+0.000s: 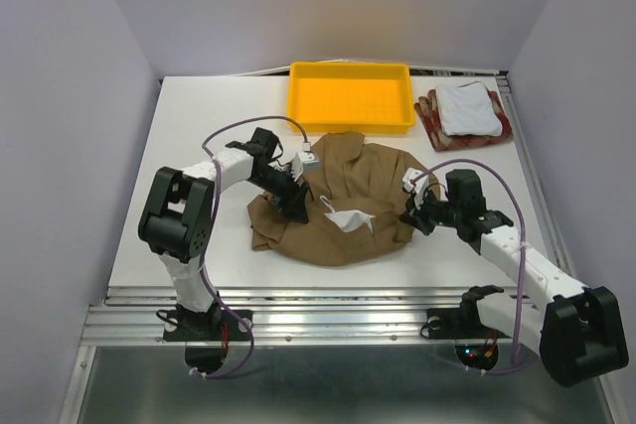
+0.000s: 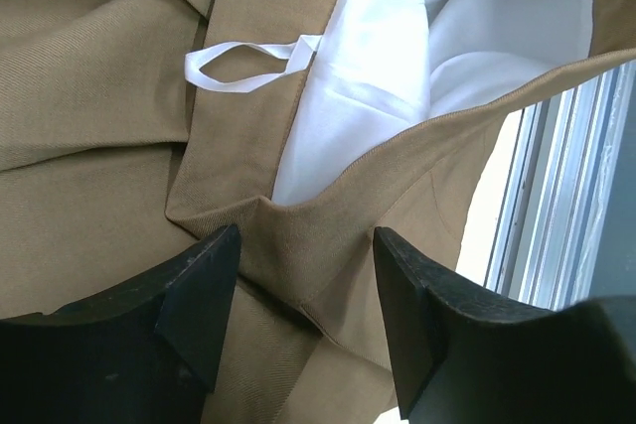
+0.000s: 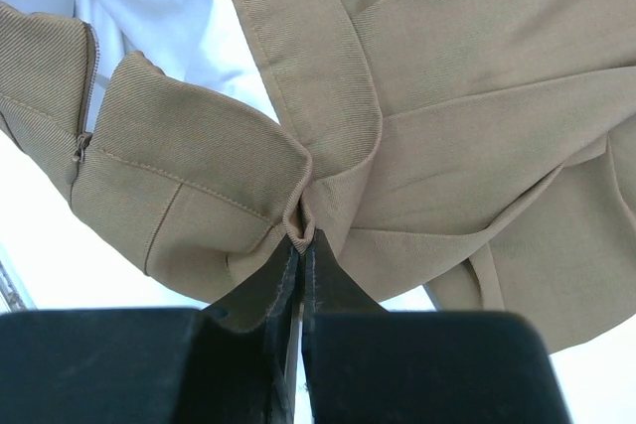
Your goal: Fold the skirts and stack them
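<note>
Mid-fold on the pleated tan-brown cloth skirt (image 1: 378, 186) at frame centre, the right gripper (image 3: 301, 242) pinched its edge; the left gripper (image 2: 303, 270), jaws apart over the waistband, likely needed closing.

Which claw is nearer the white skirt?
Right. The right claw pinches the edge of the tan skirt, near-left of the white skirt; the left claw sits farther left, across it.

Matt twill tan skirt (image 3: 477, 126), smooth white lining (image 2: 397, 67)
</note>
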